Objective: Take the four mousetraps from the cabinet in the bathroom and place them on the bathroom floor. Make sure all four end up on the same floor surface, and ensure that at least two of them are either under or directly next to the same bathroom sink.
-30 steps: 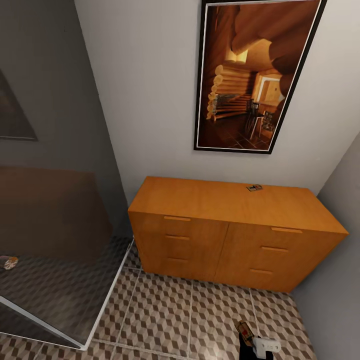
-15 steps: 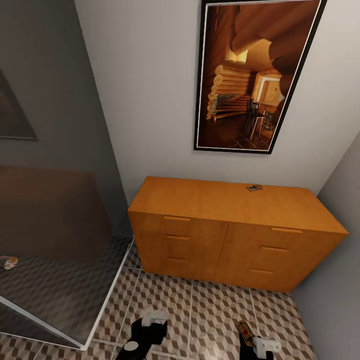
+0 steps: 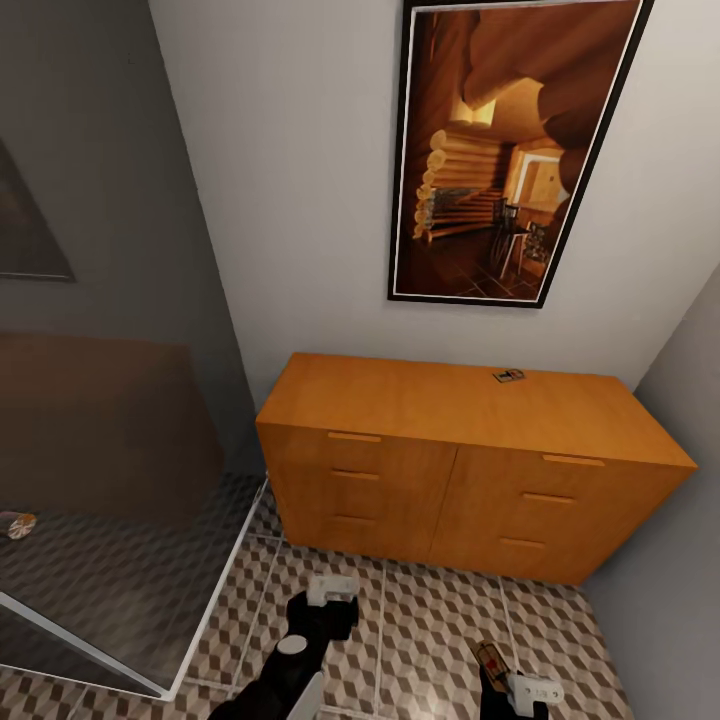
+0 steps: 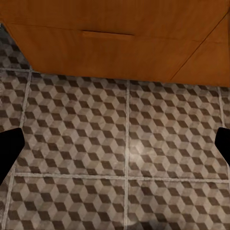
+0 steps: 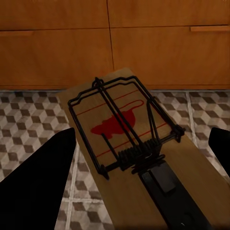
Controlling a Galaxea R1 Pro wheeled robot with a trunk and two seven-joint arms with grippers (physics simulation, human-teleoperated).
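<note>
The orange-brown cabinet [image 3: 470, 450] stands against the white wall, its drawers closed. One mousetrap [image 3: 508, 376] lies on its top near the back edge. Low at the right, my right gripper [image 3: 492, 668] is shut on another mousetrap [image 3: 489, 657], held above the bathroom floor [image 3: 420, 620]. The right wrist view shows this mousetrap [image 5: 120, 124] close up between the dark fingers [image 5: 43, 182], facing the drawer fronts. My left gripper [image 3: 333, 585] hovers open over the tiles before the cabinet, its fingers [image 4: 9, 148] wide apart with nothing between them. The bathroom sink is out of view.
A glass shower screen [image 3: 120, 570] with a white frame stands at the left. A framed picture [image 3: 500, 150] hangs above the cabinet. A grey wall [image 3: 680, 520] closes in at the right. Patterned tiles lie open between me and the cabinet.
My left arm has risen into view from below and moved forward toward the cabinet. The right gripper and its mousetrap have stayed put.
</note>
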